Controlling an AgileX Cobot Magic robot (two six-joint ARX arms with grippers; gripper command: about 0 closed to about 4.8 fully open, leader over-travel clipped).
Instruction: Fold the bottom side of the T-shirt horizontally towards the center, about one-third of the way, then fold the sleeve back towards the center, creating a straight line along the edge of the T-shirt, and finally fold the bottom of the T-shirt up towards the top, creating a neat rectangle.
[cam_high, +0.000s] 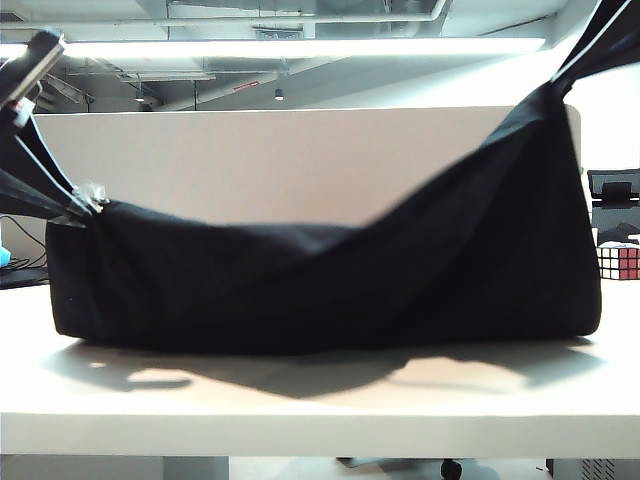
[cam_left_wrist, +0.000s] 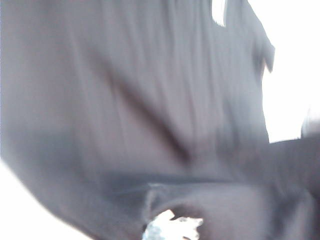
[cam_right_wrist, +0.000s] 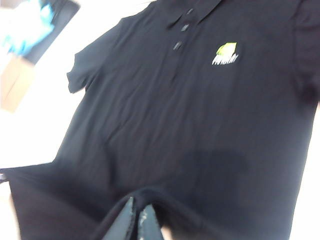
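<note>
The black T-shirt (cam_high: 330, 290) hangs in a wide sagging sheet above the table (cam_high: 300, 415), with its lower fold resting on the tabletop. My left gripper (cam_high: 85, 207) is shut on the cloth's upper left corner. My right gripper (cam_high: 562, 82) pinches the upper right corner, held higher. The bottom of the T-shirt (cam_high: 300, 226) droops between them as the top edge. In the right wrist view the right gripper (cam_right_wrist: 137, 219) is shut on a black fold, beyond it the collar and the pale yellow chest mark (cam_right_wrist: 226, 53). The left wrist view is blurred: left gripper (cam_left_wrist: 172, 229) in dark cloth.
A Rubik's cube (cam_high: 618, 262) stands at the table's right end behind the shirt. A pale partition board (cam_high: 280, 160) runs along the back. A cardboard box (cam_right_wrist: 15, 82) and a blue item (cam_right_wrist: 30, 27) lie beyond the sleeve in the right wrist view.
</note>
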